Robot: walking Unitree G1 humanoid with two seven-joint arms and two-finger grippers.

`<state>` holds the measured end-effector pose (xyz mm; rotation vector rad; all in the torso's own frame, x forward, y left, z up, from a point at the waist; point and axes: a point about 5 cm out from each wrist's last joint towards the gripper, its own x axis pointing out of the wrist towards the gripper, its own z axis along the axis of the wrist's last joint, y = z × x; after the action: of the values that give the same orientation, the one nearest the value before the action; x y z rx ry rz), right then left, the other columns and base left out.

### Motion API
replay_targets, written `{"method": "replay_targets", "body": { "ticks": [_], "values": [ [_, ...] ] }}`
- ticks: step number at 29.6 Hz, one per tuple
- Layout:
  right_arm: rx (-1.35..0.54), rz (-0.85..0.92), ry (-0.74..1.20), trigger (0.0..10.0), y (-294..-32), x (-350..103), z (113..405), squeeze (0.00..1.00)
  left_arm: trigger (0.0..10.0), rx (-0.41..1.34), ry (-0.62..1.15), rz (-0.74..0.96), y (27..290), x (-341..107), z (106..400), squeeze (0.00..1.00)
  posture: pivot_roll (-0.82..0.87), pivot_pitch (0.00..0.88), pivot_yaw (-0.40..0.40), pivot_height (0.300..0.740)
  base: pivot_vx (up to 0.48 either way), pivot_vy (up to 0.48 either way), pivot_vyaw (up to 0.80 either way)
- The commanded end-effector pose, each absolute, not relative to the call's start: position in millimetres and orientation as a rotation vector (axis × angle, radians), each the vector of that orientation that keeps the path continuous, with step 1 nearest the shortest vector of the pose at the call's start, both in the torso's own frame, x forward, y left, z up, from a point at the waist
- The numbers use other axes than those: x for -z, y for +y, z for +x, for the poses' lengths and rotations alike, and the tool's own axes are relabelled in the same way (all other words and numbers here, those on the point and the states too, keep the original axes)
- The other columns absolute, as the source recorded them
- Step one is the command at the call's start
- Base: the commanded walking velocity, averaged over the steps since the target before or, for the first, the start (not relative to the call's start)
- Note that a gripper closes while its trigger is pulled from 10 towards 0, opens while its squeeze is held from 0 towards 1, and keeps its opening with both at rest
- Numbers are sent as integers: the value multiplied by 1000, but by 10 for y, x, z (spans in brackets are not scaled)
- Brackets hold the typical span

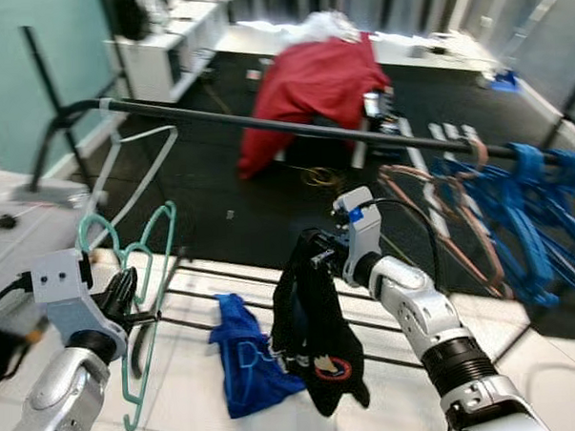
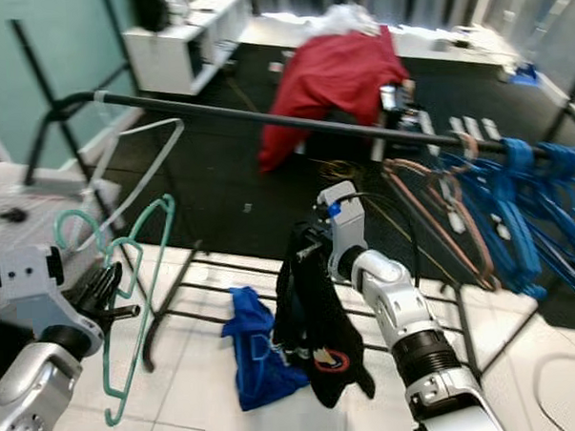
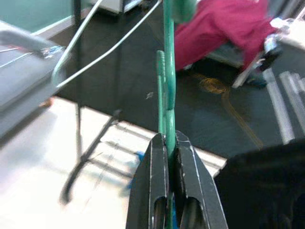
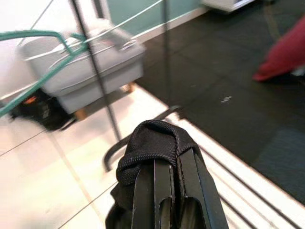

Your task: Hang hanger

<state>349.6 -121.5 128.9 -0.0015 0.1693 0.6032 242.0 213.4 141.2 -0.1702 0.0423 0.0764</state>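
Observation:
My left gripper [image 1: 129, 297] is shut on a green plastic hanger [image 1: 149, 279], held upright at the lower left below the black clothes rail [image 1: 264, 126]; the left wrist view has the hanger [image 3: 167, 95] pinched between the fingers [image 3: 155, 186]. A black garment [image 1: 317, 338] hangs limp from my right gripper [image 1: 318, 254], which is shut on its top edge, right of the green hanger and lower than the rail. The right wrist view shows the black cloth [image 4: 152, 143] bunched over the fingers [image 4: 164, 191].
Several blue and brown hangers [image 1: 517, 215] crowd the rail's right end. A white wire hanger [image 1: 138, 170] hangs near its left end. A blue garment [image 1: 244, 361] lies on the rack's low bars. A red cloth [image 1: 310, 81] drapes furniture behind. A grey seat [image 4: 81, 67] stands left.

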Motion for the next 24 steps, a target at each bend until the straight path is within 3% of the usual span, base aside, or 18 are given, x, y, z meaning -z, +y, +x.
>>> {"method": "replay_targets", "body": {
  "ticks": [1,3,7,17,24],
  "values": [
    [-614,-5,141,10000,-1212,-1347,3527,0,10000,-151,73,-116,2153,-1368,2462,0,33,48,-102,740,0,0,800],
    [-623,3,135,10000,-1205,-1352,3536,0,10000,-277,91,-75,2215,-1343,2494,0,30,51,-99,740,0,0,800],
    [-627,9,119,10000,-1194,-1368,3536,0,10000,-344,89,-19,2271,-1355,2549,0,24,50,-96,740,0,0,800],
    [-632,52,83,10000,-1168,-1420,3556,0,10000,-260,100,27,2255,-1358,2733,0,45,45,-81,740,0,0,800],
    [-743,107,57,10000,-1077,-1449,3519,0,10000,-215,159,56,2239,-1303,2847,0,69,44,-80,740,0,0,800]
  ]
}}
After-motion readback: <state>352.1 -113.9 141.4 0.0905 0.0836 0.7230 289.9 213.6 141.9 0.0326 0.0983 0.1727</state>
